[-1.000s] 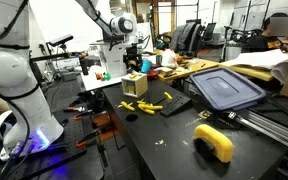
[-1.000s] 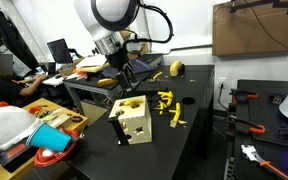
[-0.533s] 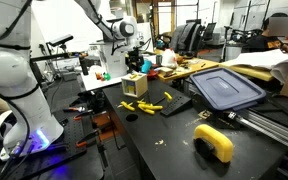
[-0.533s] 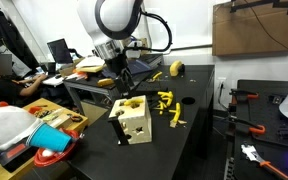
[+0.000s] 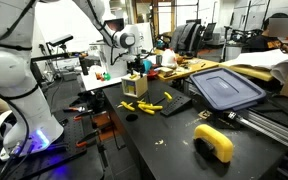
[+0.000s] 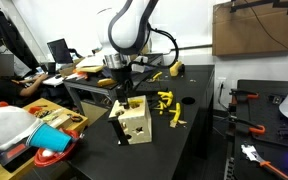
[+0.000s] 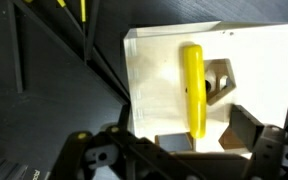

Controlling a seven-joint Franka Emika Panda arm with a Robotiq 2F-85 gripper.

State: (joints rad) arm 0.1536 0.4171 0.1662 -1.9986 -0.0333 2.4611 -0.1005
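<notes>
**Gripper right above one wood box, one yellow stick at its tips**

Gripper (image 7: pixel 210 135) points down over the one wood box (image 7: pixel 159 80), and its two fingers (image 7: pixel 174 144) show at the bottom of the wrist view. One yellow stick (image 7: pixel 192 88) lies long across the pale top of the box. Its near end sits between the fingers, close to one and apart from the other. The gripper is open and is not squeezing the stick. One hole (image 7: pixel 220 82) shows in the box top, just beside the stick.

In an exterior view the gripper (image 5: pixel 134 68) hangs just over the box (image 5: pixel 134 86), which stands on the black table (image 5: pixel 164 150). At least four loose yellow sticks (image 5: pixel 149 105) lie near the box. One dark blue lid (image 5: pixel 224 88) lies well apart.
</notes>
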